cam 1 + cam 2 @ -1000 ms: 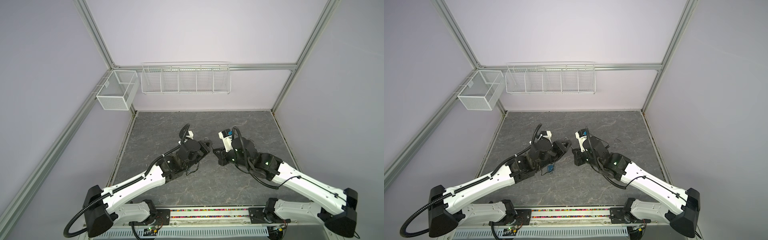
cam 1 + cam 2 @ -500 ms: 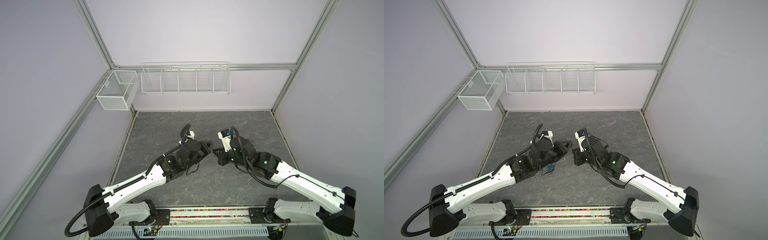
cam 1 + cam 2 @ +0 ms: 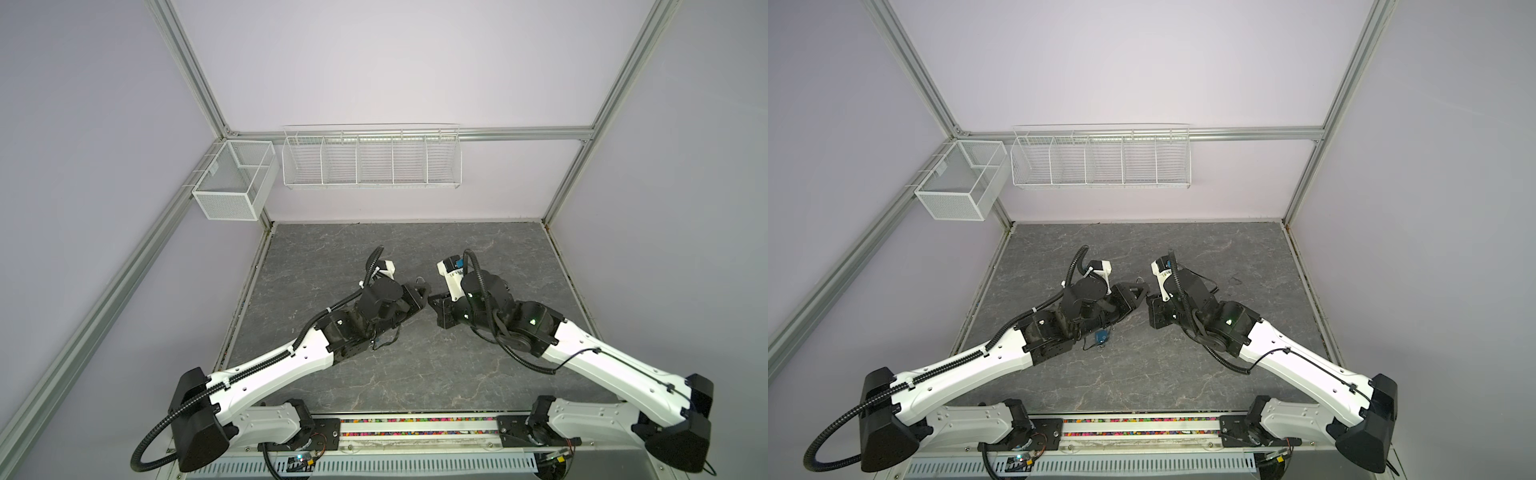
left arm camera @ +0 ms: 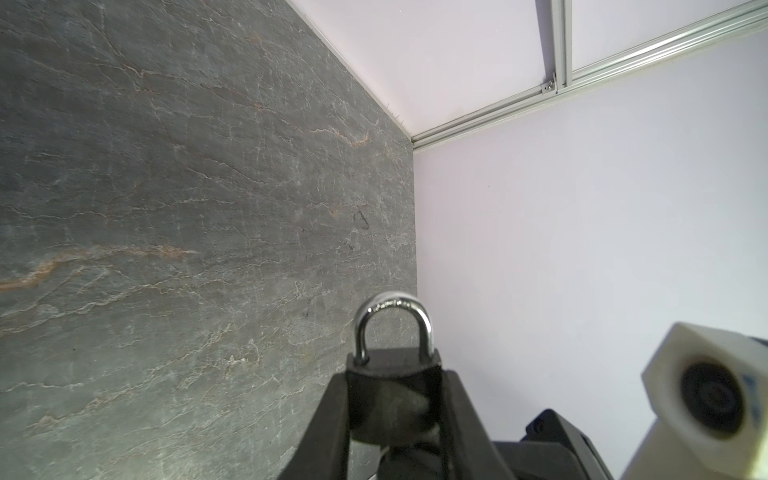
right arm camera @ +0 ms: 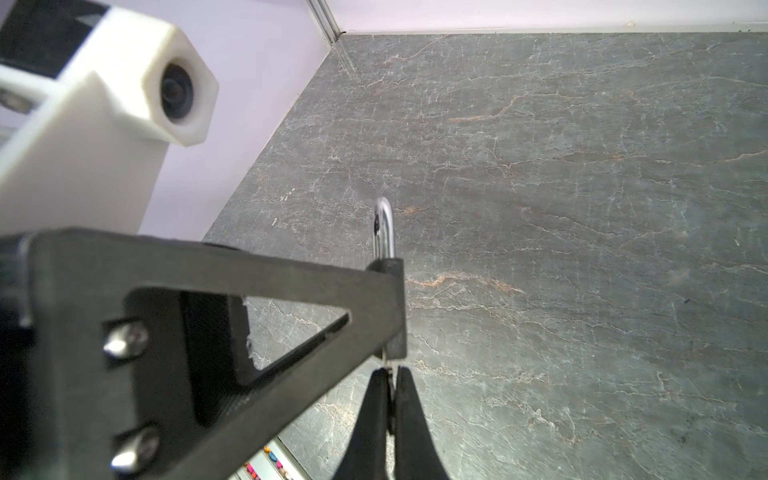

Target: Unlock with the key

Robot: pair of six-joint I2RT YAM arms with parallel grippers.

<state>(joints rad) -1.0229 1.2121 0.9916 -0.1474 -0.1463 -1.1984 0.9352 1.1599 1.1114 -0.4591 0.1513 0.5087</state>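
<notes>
Over the table, left gripper clamps lock steady so right gripper, pinched on key, can turn it.

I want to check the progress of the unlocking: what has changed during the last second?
Almost nothing. The left end effector seems to have crept slightly toward the right end effector. Nothing was taken or released. Unchanged: the left end effector grips the padlock, and the right end effector stays shut on the key at the padlock's underside.
</notes>
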